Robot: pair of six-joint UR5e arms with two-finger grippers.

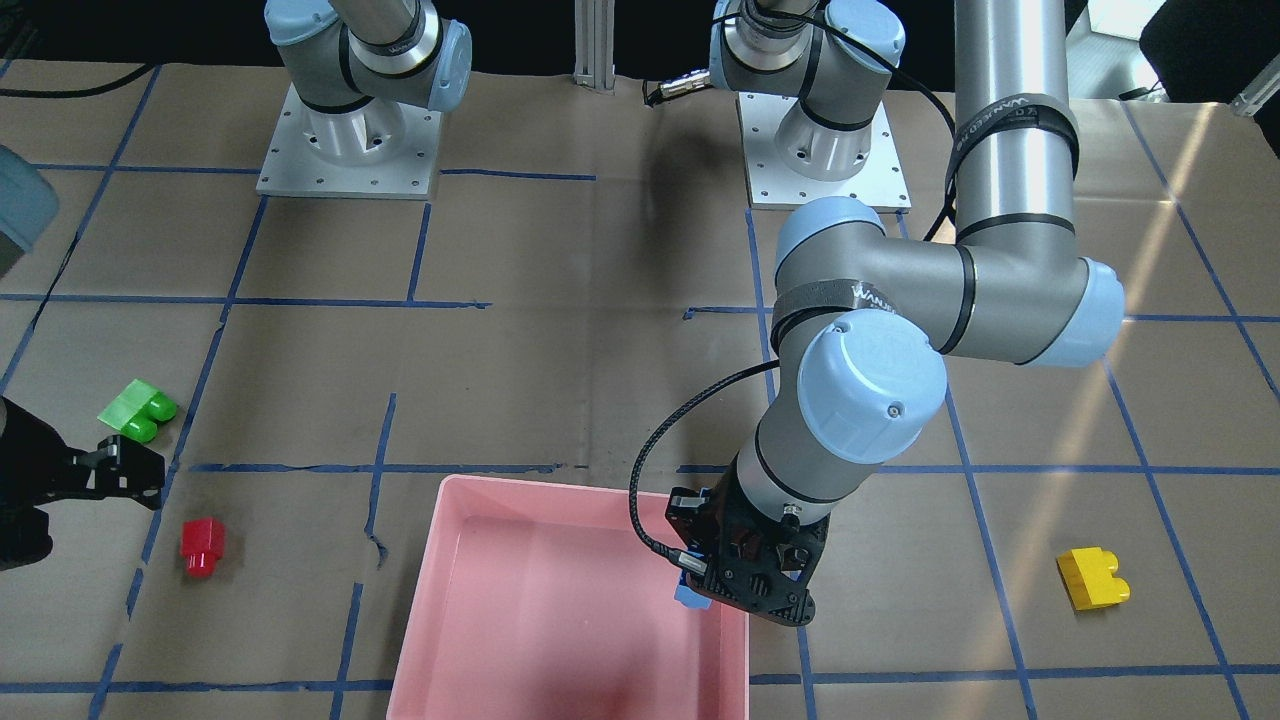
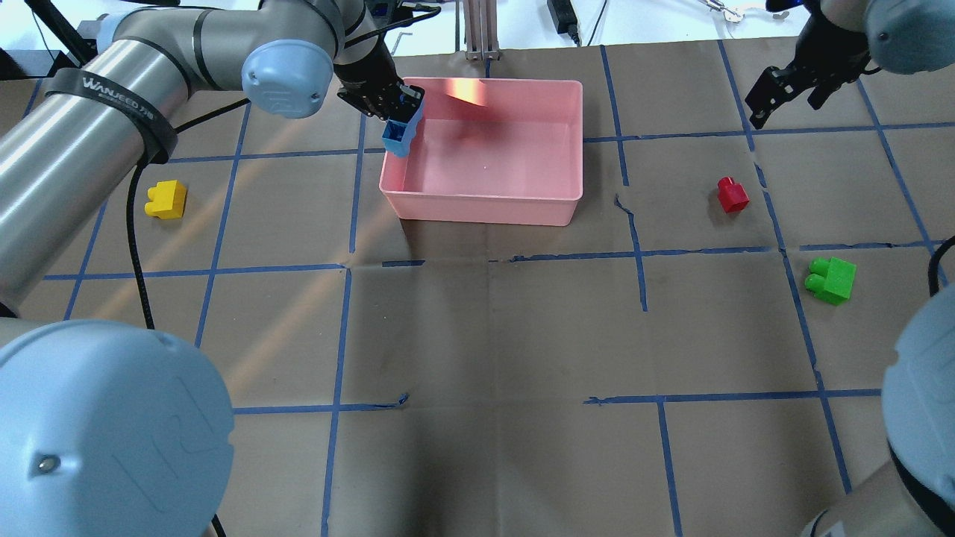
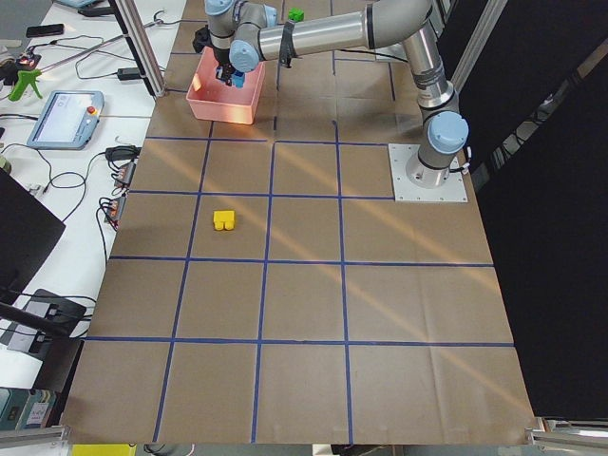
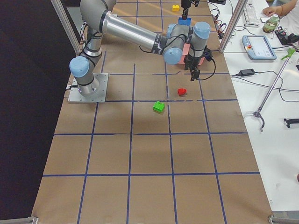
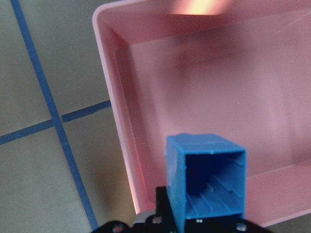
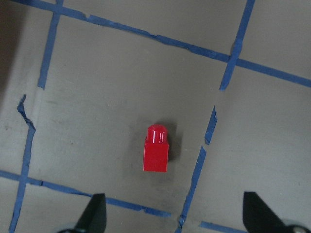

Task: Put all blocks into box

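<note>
Left hand (image 2: 394,112) clamps the blue block (image 2: 398,138) over the box (image 2: 485,209) edge.
Right hand (image 6: 177,216), spread wide, hangs above the red block (image 6: 156,151).

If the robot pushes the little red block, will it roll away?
Probably not. The small red plastic one-stud block seems to lie on a flat side, so it should slide, not roll. It looks hard and glossy, so likely stiff, light, maybe slippery to grip.
</note>
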